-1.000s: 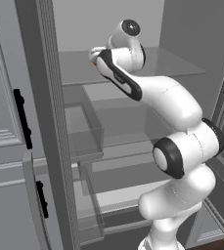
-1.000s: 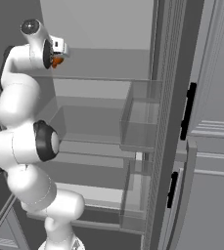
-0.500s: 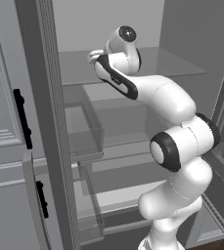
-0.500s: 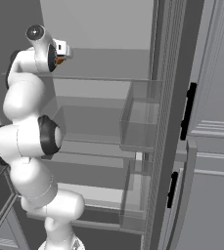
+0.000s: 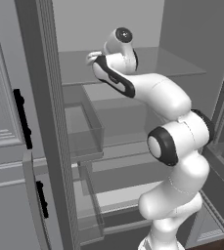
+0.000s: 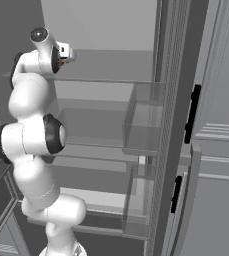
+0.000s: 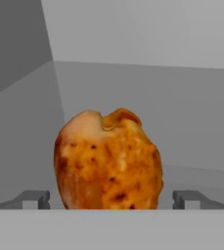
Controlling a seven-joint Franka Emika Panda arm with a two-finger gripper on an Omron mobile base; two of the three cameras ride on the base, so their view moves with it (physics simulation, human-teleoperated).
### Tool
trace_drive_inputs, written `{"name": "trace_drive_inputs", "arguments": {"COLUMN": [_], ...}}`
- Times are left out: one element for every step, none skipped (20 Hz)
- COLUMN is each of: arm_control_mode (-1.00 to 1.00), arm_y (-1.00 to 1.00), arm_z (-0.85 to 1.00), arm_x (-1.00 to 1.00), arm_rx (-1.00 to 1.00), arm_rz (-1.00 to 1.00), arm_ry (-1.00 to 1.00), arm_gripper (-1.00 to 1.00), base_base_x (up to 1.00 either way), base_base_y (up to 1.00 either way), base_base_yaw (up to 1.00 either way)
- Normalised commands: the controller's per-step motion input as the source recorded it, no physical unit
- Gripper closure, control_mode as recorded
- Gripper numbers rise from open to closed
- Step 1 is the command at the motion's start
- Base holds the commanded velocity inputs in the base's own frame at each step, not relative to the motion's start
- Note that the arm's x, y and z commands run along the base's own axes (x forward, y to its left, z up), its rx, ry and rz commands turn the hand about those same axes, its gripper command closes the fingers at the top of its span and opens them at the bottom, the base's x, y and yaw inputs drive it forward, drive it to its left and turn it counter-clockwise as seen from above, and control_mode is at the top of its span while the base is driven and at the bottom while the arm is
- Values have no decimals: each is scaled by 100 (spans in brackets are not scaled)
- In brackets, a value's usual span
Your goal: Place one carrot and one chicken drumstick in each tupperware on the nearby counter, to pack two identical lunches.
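Two base views look into an open fridge with glass shelves (image 5: 152, 63). Left base view: door edge with a dark handle (image 5: 23, 119) at left, door bins (image 5: 86, 129) beside it, arm reaching up to the top shelf, hand turned away so the gripper is hidden behind the wrist. Right base view: arm at left, a small orange speck at the hand (image 6: 62, 56), bins (image 6: 143, 120) mid-frame, door and handle (image 6: 192, 114) at right. Hand view: a browned drumstick (image 7: 108, 161) fills the centre, lying on the shelf near the grey back wall; its lower end is cut off by the frame bottom. Gripper (image 7: 111, 199): fingers (image 7: 35, 197) stand wide apart, one on each side of the drumstick, with a gap on both sides and no contact visible.
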Motion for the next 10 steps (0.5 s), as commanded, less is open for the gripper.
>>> {"name": "trace_drive_inputs", "arguments": {"arm_control_mode": [-100, -100, -100, -100, -100, -100, -100, -100, -100, -100], "arm_y": [0, 0, 0, 0, 0, 0, 2, 1, 0, 0], "arm_z": [-21, -18, -23, -28, -26, -19, -13, 0, 0, 0], "arm_x": [25, 14, 0, 0, 0, 0, 0, 0, 0, 0], "arm_rx": [-3, -2, -1, 0, 0, 0, 0, 0, 0, 0], "arm_rz": [0, 0, 0, 0, 0, 0, 0, 0, 0, 0], "arm_ry": [0, 2, 2, 5, 6, 6, 5, 3, 3, 3], "arm_gripper": [-100, -100, -100, -100, -100, -100, -100, -100, -100, -100], "base_base_x": [0, 0, 0, 0, 0, 0, 0, 0, 0, 0], "base_base_y": [0, 0, 0, 0, 0, 0, 0, 0, 0, 0], "base_base_yaw": [0, 0, 0, 0, 0, 0, 0, 0, 0, 0]}}
